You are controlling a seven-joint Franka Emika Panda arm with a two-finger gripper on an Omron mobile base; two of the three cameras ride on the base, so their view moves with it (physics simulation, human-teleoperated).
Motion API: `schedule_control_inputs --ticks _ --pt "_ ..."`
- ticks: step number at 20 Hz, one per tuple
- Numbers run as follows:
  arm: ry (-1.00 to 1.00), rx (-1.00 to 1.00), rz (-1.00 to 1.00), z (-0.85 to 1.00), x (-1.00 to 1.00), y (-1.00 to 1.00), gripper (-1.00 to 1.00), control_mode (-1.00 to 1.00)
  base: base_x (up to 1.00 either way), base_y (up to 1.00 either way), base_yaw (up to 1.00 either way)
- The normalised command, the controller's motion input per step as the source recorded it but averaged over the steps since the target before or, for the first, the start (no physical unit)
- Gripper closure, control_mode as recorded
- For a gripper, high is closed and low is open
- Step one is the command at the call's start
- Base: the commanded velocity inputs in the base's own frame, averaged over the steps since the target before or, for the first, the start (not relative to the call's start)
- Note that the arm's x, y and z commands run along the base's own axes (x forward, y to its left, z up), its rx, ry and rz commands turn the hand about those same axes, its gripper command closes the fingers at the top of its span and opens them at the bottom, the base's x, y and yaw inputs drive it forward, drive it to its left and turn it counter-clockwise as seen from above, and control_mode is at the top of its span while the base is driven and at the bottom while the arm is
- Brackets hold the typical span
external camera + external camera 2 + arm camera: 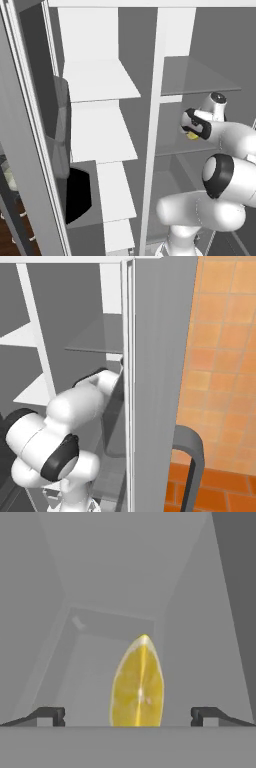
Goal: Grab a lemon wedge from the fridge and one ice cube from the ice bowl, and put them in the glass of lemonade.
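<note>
The fridge [102, 80] stands open in front of me, and my arm reaches into its right-hand compartment. On the grey shelf there, the lemon wedge [137, 684] stands on edge, yellow with a pale rind. It sits between the two dark fingertips [52, 714] of my gripper [127, 714], which is open with a clear gap on each side of the wedge. In the left base view the lemon wedge [191, 135] shows as a yellow spot just under my hand. The ice bowl and the glass of lemonade are out of view.
A white upright divider [152, 150] splits the fridge's inside, with white shelves [102, 135] to its left and a grey shelf [197, 75] above my hand. The fridge's open right door stands close on the arm's right. Orange floor tiles [220, 356] lie beyond it.
</note>
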Motion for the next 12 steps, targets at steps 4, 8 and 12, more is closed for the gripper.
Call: schedule_control_inputs --ticks 4,8,12 --pt "0.03 0.00 0.00 -0.45 0.32 0.00 -1.00 -1.00 0.00 0.00 0.00" --pt "0.02 0.00 0.00 -0.12 0.07 0.00 -1.00 -1.00 0.00 0.00 0.00" --pt "0.00 0.00 0.00 -0.14 0.00 0.00 -1.00 -1.00 0.00 0.00 0.00"
